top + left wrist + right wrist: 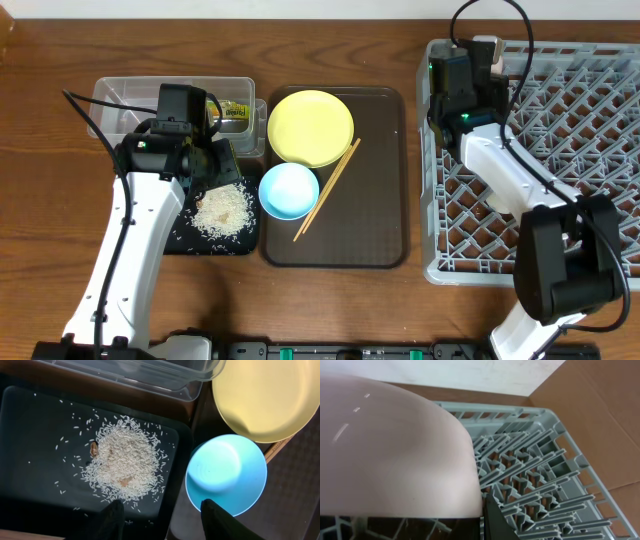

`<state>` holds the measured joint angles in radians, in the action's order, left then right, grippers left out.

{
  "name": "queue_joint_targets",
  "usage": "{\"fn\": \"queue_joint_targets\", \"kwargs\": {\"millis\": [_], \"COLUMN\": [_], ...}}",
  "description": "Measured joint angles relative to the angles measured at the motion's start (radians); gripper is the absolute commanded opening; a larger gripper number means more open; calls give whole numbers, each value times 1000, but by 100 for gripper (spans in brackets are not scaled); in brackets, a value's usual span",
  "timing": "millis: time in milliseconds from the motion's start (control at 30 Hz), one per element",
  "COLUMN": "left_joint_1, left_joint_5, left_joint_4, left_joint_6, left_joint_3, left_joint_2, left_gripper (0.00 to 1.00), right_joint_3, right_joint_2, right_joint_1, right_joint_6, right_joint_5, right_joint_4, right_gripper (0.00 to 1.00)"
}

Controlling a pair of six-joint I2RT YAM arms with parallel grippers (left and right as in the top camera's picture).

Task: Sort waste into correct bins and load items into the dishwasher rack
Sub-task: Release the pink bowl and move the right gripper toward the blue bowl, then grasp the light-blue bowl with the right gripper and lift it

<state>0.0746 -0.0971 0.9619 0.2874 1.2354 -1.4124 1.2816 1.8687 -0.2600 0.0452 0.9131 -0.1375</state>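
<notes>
White rice point(125, 462): binned, we judge.
Left pincer point(165, 521): released.
Right pincer point(478, 55): grasping pink cup point(395, 450) over rack point(540, 475).
Pending: plate point(310, 127), blue bowl point(288, 190), chopsticks point(327, 189).

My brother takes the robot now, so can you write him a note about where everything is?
Left gripper: open, empty, above the rice in the black tray.
Right gripper: appears shut on the pink cup, over the dishwasher rack.
Done: rice in tray, snack wrapper in the clear tub.
To do: set the cup down, then rack the yellow plate, blue bowl and chopsticks, all on the brown tray.
Tissue: not in sight.
</notes>
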Motion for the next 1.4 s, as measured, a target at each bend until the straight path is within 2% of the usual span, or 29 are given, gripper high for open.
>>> {"fn": "queue_joint_targets", "kwargs": {"millis": [400, 600, 700, 767, 933, 1067, 1233, 1400], "left_joint_1": [0, 0, 0, 0, 0, 0, -2, -39], "left_joint_5": [0, 0, 0, 0, 0, 2, 84, 161], "left_joint_4": [0, 0, 0, 0, 1, 12, 65, 100], "left_joint_6": [0, 0, 0, 0, 0, 0, 48, 120], "left_joint_3": [0, 0, 0, 0, 0, 0, 0, 0], "left_joint_2": [0, 0, 0, 0, 0, 0, 0, 0], "left_gripper": [52, 52, 52, 52, 52, 52, 52, 53], "right_joint_3": [-1, -1, -3, -6, -6, -6, -6, -6], "right_joint_2": [14, 12, -8, -40, -158, -241, -252, -222], "right_joint_1": [-8, -52, -71, -72, -71, -74, -134, -237], "right_joint_6": [45, 76, 120, 141, 158, 164, 172, 175], "right_joint_5": [-47, -133, -192, -240, -395, -623, -911, -1057], "right_joint_4": [-114, -250, -308, -329, -344, -344, -356, -372], "right_gripper": [2, 24, 47, 53, 55, 56, 58, 58]}}
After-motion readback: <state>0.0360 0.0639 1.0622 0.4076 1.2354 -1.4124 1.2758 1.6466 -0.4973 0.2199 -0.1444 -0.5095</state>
